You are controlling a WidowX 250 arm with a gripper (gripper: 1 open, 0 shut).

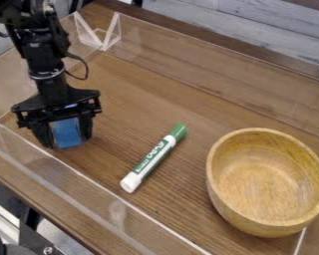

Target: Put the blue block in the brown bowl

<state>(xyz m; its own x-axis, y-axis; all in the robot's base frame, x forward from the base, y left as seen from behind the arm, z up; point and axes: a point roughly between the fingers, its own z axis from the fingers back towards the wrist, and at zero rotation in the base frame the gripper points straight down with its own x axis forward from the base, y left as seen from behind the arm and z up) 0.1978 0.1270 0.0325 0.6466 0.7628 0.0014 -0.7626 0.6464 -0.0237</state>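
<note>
The blue block (pixel 71 134) rests on the wooden tabletop at the left. My gripper (pixel 60 126) has come down over it from above. Its black fingers (pixel 93 112) stand on either side of the block, pressed against it, so the gripper is closed on it and the block sits between the jaws on the table. The brown bowl (pixel 266 179) is far off at the right front, upright and with nothing in it.
A white marker with a green cap (pixel 153 157) lies diagonally between the block and the bowl. A low clear plastic wall (pixel 83 189) runs along the table's front edge. A clear plastic piece (pixel 109 35) stands at the back.
</note>
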